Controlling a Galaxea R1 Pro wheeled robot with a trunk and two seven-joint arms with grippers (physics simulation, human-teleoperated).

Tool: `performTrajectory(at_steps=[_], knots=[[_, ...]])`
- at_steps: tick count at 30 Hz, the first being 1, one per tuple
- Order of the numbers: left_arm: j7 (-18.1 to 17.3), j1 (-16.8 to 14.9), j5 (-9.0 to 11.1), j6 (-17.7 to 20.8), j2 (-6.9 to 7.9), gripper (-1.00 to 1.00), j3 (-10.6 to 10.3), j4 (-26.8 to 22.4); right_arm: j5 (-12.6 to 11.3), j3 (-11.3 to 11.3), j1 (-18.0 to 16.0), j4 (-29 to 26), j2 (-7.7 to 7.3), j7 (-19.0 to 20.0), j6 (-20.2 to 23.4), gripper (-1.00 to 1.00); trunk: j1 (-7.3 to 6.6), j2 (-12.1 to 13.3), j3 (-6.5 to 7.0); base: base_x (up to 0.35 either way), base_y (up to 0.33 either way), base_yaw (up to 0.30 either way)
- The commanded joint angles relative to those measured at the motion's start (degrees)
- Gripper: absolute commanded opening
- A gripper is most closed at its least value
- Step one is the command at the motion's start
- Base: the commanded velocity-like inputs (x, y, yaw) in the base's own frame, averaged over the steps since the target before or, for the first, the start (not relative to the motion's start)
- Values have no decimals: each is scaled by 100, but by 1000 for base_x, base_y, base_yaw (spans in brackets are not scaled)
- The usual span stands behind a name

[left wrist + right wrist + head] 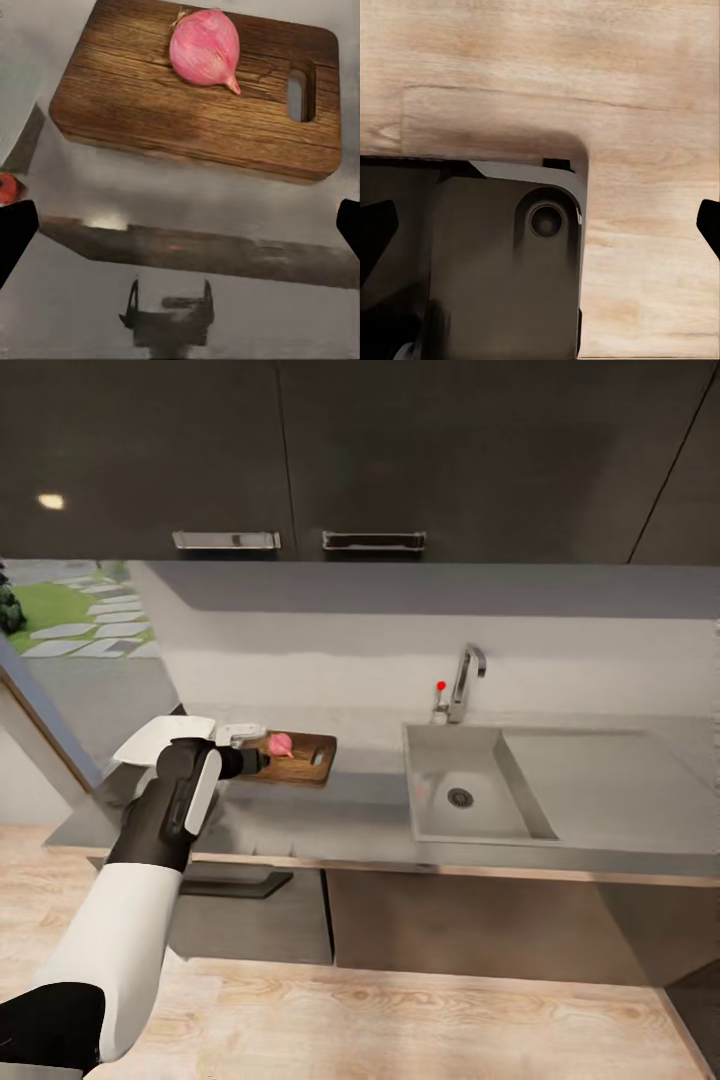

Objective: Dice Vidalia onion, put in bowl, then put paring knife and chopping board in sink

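A pink Vidalia onion (281,744) (205,47) lies on the brown wooden chopping board (305,760) (187,112), which rests on the grey countertop (360,810) left of the sink (440,760). My left gripper (256,761) (180,229) hovers at the board's left end, open, its fingertips (15,232) wide apart with nothing between them. A red-orange handle and dark blade, likely the paring knife (9,186), show at the edge of the left wrist view. The white bowl (160,738) sits left of the board. My right gripper (540,225) is open, over the wood floor.
A chrome tap (464,680) with a red knob stands behind the basin, whose drainboard (600,780) stretches right. Dark wall cabinets (350,460) hang above. The robot's dark base (495,262) lies under the right gripper. A window (70,620) opens at left.
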Motion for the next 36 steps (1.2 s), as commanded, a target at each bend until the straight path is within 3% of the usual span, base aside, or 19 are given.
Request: performTrajectory(at_steps=[1, 25, 32, 36], knots=[[54, -5, 62, 22, 3, 100, 1, 22, 59, -47, -4, 2, 2, 30, -18, 100, 0, -12, -11, -335, 0, 0], [49, -5, 62, -41, -1, 100, 1, 437, 59, -47, -4, 2, 3, 30, -22, 100, 0, -12, -11, -335, 0, 0], [43, -5, 62, -182, -8, 100, -6, 798, 59, -47, -4, 2, 3, 30, -21, 100, 0, -12, -11, -335, 0, 0], [37, -5, 62, -708, -9, 100, -7, 1327, 59, -47, -4, 2, 3, 30, -19, 100, 0, -12, -11, -335, 0, 0]])
